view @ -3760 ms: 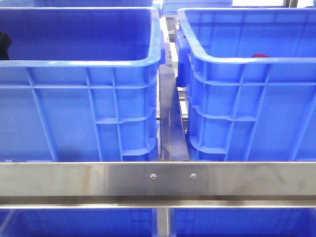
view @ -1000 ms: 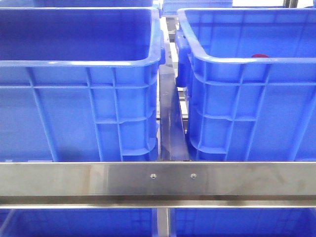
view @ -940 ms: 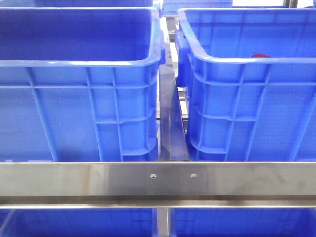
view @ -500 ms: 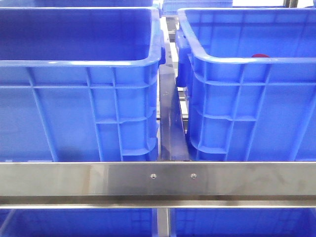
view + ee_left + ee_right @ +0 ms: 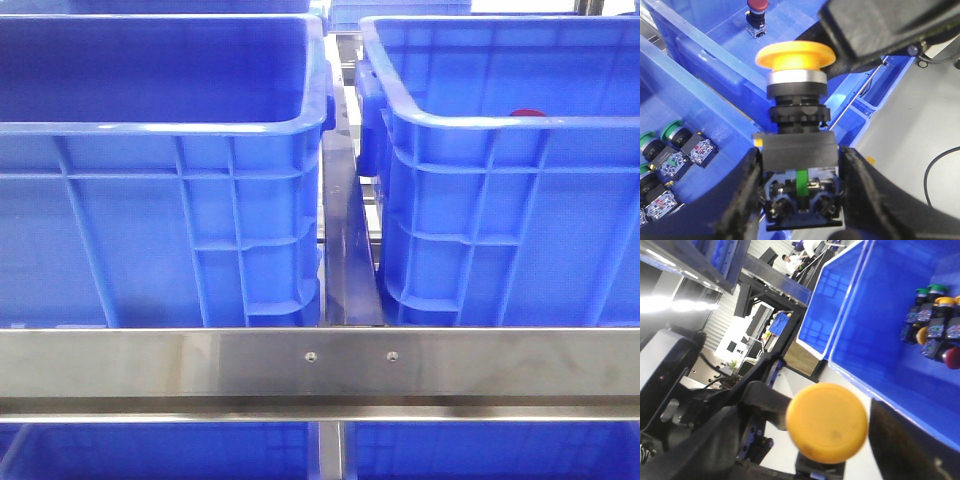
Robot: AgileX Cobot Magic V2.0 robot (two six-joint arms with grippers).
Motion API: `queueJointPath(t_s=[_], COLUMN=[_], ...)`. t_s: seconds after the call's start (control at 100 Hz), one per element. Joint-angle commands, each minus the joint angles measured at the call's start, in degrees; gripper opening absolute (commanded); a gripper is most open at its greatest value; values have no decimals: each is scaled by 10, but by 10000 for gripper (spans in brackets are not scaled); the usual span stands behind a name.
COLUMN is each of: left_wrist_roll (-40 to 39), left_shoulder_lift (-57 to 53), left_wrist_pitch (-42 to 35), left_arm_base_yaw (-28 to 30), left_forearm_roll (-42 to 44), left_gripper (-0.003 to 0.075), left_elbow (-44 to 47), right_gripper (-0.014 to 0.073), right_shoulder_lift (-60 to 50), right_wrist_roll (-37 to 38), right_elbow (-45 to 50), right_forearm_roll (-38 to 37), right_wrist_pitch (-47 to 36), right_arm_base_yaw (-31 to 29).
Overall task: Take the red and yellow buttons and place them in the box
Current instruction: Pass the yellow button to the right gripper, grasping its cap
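Yellow mushroom-capped push button (image 5: pixel 795 56) with a black square body sits squeezed between the two black fingers (image 5: pixel 742 195) of the left gripper (image 5: pixel 799 192), its cap pointing away from the wrist and its green-marked terminal block toward it. A second black arm crosses just beyond the cap. Under the held button runs the thick rim of a large bright blue plastic crate (image 5: pixel 705 55); a red-capped button (image 5: pixel 756 6) stands alone on that crate's floor, and green-capped buttons (image 5: pixel 671 131) lie in a cluster in the neighbouring blue crate, well apart from the jaws.

In the right wrist view the same yellow round-capped button (image 5: pixel 826 421) sits between the dark fingers of the right gripper (image 5: pixel 830 450), which close in on either side of it, though the contact itself is blurred and I cannot tell whether they grip. Beyond it a blue crate (image 5: pixel 880 330) holds a heap of mixed buttons (image 5: pixel 934 322) against its far wall, green, yellow and red caps among them.

From the front, two ribbed blue crates (image 5: pixel 160 230) stand side by side behind a brushed steel rail (image 5: pixel 320 365), a narrow gap (image 5: pixel 350 240) between them; a sliver of red cap (image 5: pixel 527 113) shows above the right crate's rim. Neither gripper appears there. A pale floor and shelving lie behind.
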Motion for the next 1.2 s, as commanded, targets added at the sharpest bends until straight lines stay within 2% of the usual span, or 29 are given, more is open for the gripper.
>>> queueJointPath(t_s=[0.0,0.19,0.28,0.37,0.46,0.63,0.7,0.77,1.03,1.19], left_wrist_roll=[-4,-4,-4,-4,-4,-4,-4,-4,-5,-20], left_shoulder_lift=[-11,-11,-11,-11,-11,-13,-13,-13,-42,-75], left_wrist_pitch=[-40,-40,-40,-40,-40,-40,-39,-39,-39,-36], left_arm_base_yaw=[-4,-4,-4,-4,-4,-4,-2,3,29,82], left_forearm_roll=[-14,-14,-15,-15,-15,-15,-15,-15,-15,-9], left_gripper=[-19,-19,-18,10,116,447,542,592,596,596], left_elbow=[-17,-17,-17,-17,-17,-17,-17,-17,-17,-17], right_gripper=[485,275,237,237,237,237,237,237,237,237], right_shoulder_lift=[-12,-12,-12,-12,-12,-12,-12,-12,-12,-12], right_wrist_roll=[-2,-2,-2,-2,-2,-4,-4,-5,-13,-15], right_elbow=[-21,-21,-21,-21,-21,-21,-21,-21,-21,-21], right_forearm_roll=[36,35,35,35,35,35,35,35,35,35], right_wrist_pitch=[26,28,31,31,31,30,29,30,26,39], right_arm_base_yaw=[5,5,5,5,5,5,5,5,-36,-89])
